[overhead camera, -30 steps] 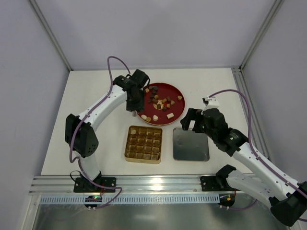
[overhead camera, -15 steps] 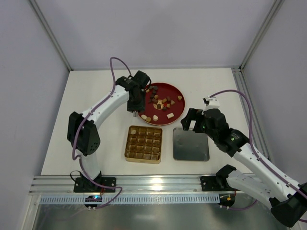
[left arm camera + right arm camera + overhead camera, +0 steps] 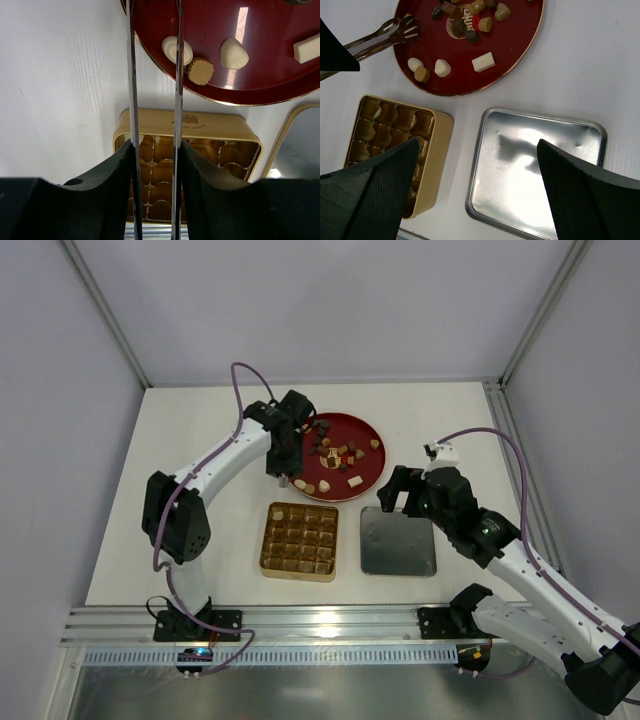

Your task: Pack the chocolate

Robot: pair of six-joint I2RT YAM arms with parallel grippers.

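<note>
Left gripper (image 3: 154,155): clamping empty tongs (image 3: 385,31).
Right gripper (image 3: 476,150): wide apart, idle.
Risk: tongs flick chocolate (image 3: 200,70) off plate (image 3: 260,75), left rim.

Only part can be read: the small embossed lettering on the gold box's (image 3: 210,127) side wall is somewhat blurred.

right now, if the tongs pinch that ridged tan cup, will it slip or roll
Probably grips well: the tan cup has ridged sides. It sits flat, so rolling seems unlikely. The glossy red plate may let it slide if nudged.
</note>
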